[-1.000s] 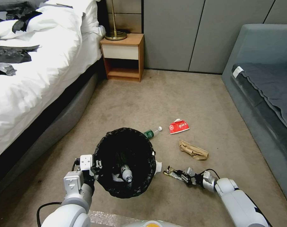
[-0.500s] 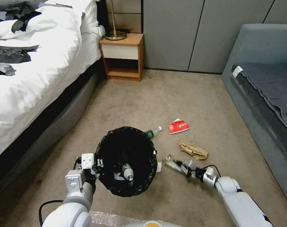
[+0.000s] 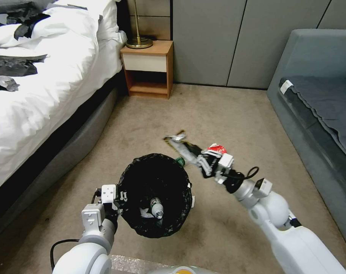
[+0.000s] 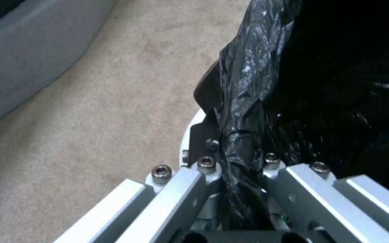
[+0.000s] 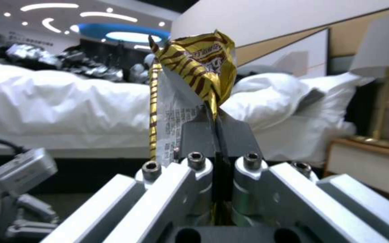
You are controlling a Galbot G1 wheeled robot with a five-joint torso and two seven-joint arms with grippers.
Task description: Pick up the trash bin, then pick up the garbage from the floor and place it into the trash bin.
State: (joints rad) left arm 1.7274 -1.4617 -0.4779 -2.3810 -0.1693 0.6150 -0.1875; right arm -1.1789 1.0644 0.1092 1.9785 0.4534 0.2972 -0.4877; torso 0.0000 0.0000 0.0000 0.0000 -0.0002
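- The bed (image 3: 40, 76) is lying along the robot's left, with black and grey crumpled plastic spread on its white duvet
- The sofa (image 3: 317, 95) is standing on the right, and a nightstand (image 3: 148, 68) with a lamp base on it is sitting against the far wall
- The bin (image 3: 154, 196) is being held off the carpet (image 3: 218, 110) in front of the robot, its black liner (image 4: 248, 84) folded over the rim
- Inside the bin a clear bottle (image 3: 156, 208) is lying with its cap toward the robot, beside a white crumpled tissue (image 3: 144, 213)
- The left gripper (image 3: 118, 199) is pinching the bin's near-left rim; in the left wrist view its fingers (image 4: 203, 135) are pressed together on liner and white wall
- The right gripper (image 3: 197, 154) is hanging in the air beyond the bin's far-right rim, fingers (image 5: 199, 135) pressed together on the wrapper
- The wrapper (image 5: 194, 74), yellow with dark stripes, is sticking out past the fingertips, above the carpet and outside the bin
- A red packet (image 3: 215, 148) is showing just behind the right gripper
- A green-labelled bottle (image 3: 179, 160) is peeking out at the bin's far rim, mostly hidden by the right gripper
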